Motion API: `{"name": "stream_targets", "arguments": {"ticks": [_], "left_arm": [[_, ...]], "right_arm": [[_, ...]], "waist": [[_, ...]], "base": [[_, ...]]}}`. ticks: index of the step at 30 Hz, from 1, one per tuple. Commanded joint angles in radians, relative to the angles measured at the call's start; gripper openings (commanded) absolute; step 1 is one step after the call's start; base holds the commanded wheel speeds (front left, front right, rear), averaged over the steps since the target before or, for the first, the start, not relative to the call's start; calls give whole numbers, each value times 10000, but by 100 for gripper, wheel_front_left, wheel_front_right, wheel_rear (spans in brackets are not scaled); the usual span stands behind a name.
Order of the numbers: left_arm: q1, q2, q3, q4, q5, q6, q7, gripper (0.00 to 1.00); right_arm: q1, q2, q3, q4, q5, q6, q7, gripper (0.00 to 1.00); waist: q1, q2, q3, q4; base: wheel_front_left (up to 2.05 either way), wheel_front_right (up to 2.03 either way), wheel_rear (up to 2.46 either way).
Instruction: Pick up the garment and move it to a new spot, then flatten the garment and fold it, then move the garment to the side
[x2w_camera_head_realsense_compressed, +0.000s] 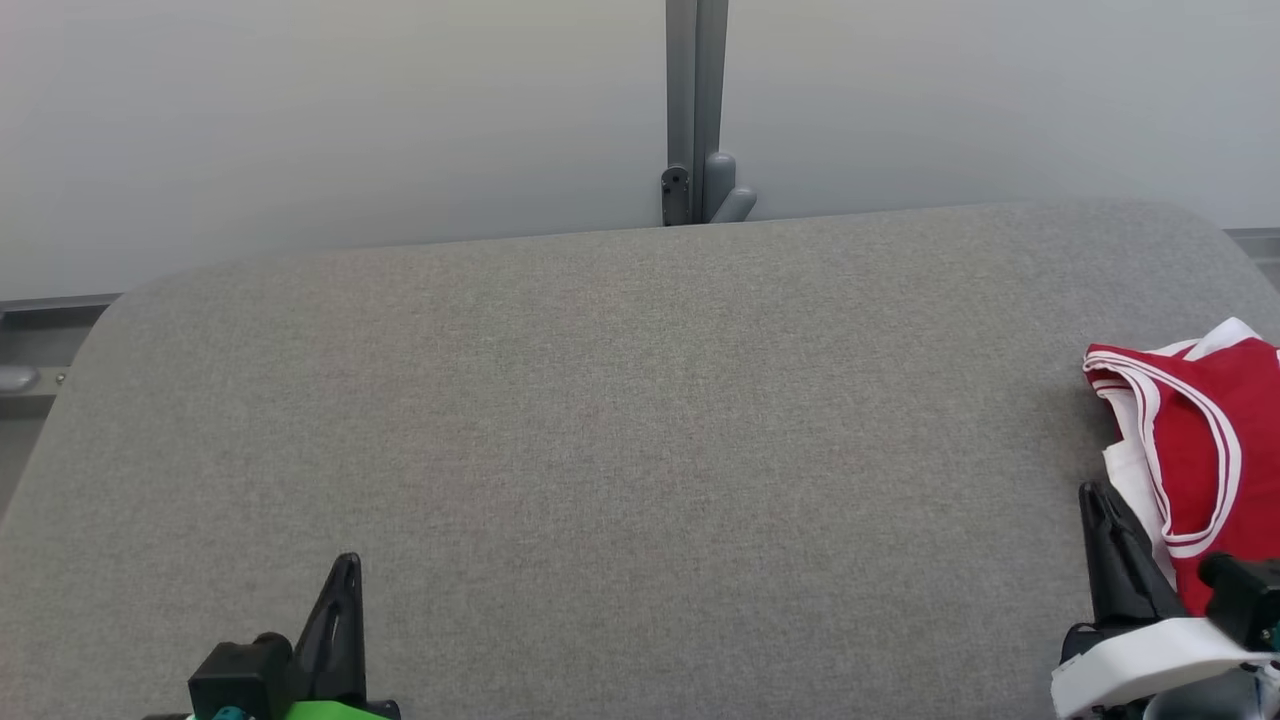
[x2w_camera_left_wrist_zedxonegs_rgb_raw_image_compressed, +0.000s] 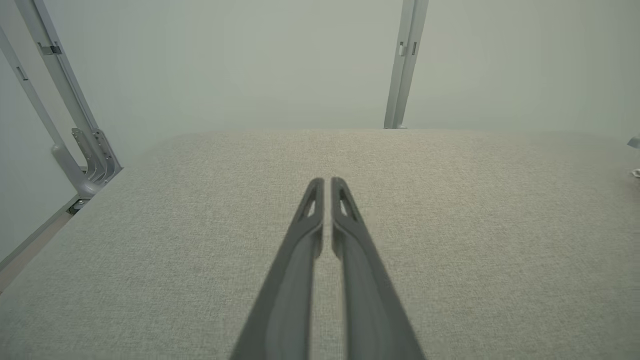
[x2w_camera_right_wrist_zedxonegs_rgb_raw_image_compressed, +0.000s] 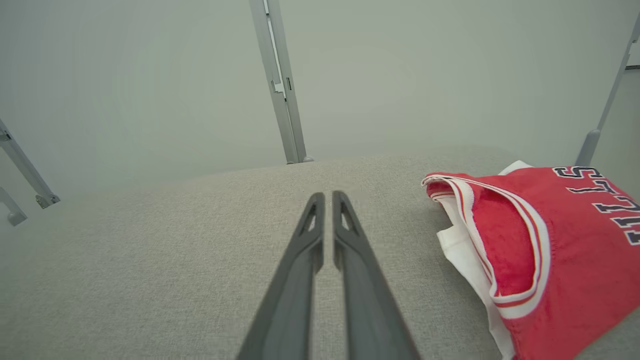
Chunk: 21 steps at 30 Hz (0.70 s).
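The garment (x2w_camera_head_realsense_compressed: 1205, 455) is a red sleeveless jersey with white trim and dark lettering, lying folded in a compact bundle at the right edge of the grey padded table (x2w_camera_head_realsense_compressed: 620, 450). In the right wrist view the garment (x2w_camera_right_wrist_zedxonegs_rgb_raw_image_compressed: 550, 255) lies to the right of my fingers, apart from them. My right gripper (x2w_camera_head_realsense_compressed: 1100, 495) stands shut just left of the garment at the lower right, with nothing between its fingers (x2w_camera_right_wrist_zedxonegs_rgb_raw_image_compressed: 320, 200). My left gripper (x2w_camera_head_realsense_compressed: 345, 570) sits shut at the lower left over bare fabric, its fingers (x2w_camera_left_wrist_zedxonegs_rgb_raw_image_compressed: 327, 182) pressed together and holding nothing.
A pale wall with a grey vertical post (x2w_camera_head_realsense_compressed: 695, 110) runs behind the table's far edge. Metal frame brackets (x2w_camera_left_wrist_zedxonegs_rgb_raw_image_compressed: 85, 150) stand off the table's left side. The table's corners are rounded.
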<state>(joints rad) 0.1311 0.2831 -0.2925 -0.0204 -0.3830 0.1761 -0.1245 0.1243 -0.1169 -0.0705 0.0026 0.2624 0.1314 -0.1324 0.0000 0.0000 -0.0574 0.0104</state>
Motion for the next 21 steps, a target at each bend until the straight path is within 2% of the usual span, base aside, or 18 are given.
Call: {"name": "stream_targets", "arguments": {"ticks": [1, 21], "left_arm": [[-145, -19, 14, -42, -468, -119, -74, 0], [-939, -591, -253, 758, -3608, -862, -404, 0]], "right_arm": [[-178, -95, -248, -22, 534, 0, 211, 0], [-806, -145, -1796, 821, 3755, -2, 2022, 0]], "waist": [[0, 0, 13, -3], [0, 0, 138, -19]], "base": [[0, 0, 0], [0, 0, 0]]}}
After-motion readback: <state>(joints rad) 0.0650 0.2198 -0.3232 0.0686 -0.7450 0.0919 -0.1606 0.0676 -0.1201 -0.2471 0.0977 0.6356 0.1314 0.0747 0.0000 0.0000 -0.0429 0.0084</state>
